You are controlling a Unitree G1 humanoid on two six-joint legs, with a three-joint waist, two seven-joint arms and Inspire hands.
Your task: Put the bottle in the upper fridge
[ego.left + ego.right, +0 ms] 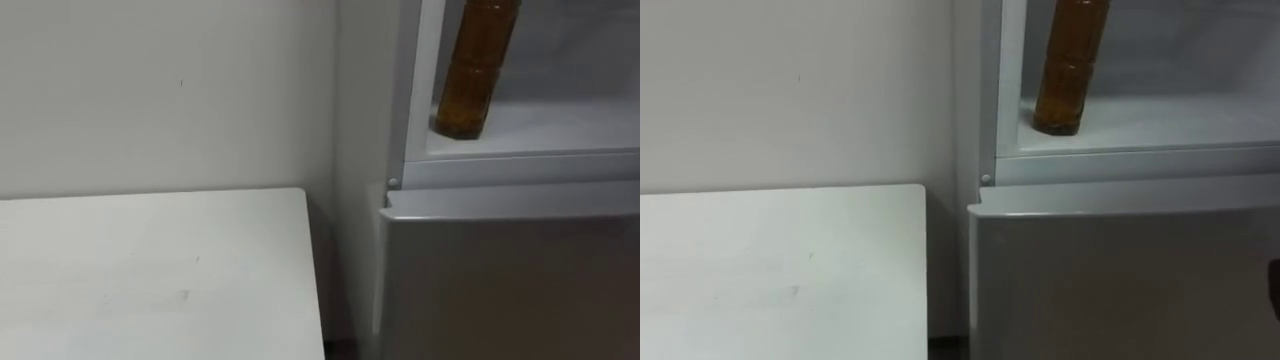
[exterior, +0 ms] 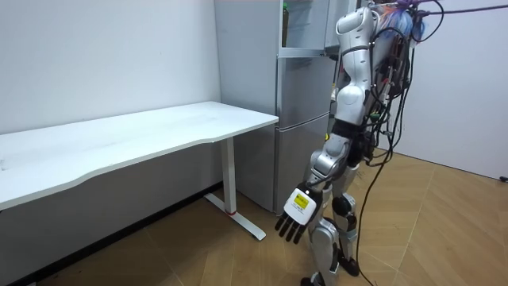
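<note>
An amber-brown bottle (image 1: 477, 70) stands upright on the white shelf (image 1: 550, 128) of the open upper fridge compartment, near its left wall; its top is cut off by the picture's edge. The bottle (image 1: 1068, 70) stands free, with no hand touching it. In the room view I stand close in front of the grey fridge (image 2: 298, 119). My left hand (image 2: 298, 213) hangs low beside my leg, open, its fingers straight and pointing down.
The shut lower fridge door (image 1: 510, 280) lies just below the shelf. A white table (image 1: 150, 270) stands to the fridge's left against the wall, with a narrow gap between them. Wooden floor (image 2: 444, 230) stretches behind me.
</note>
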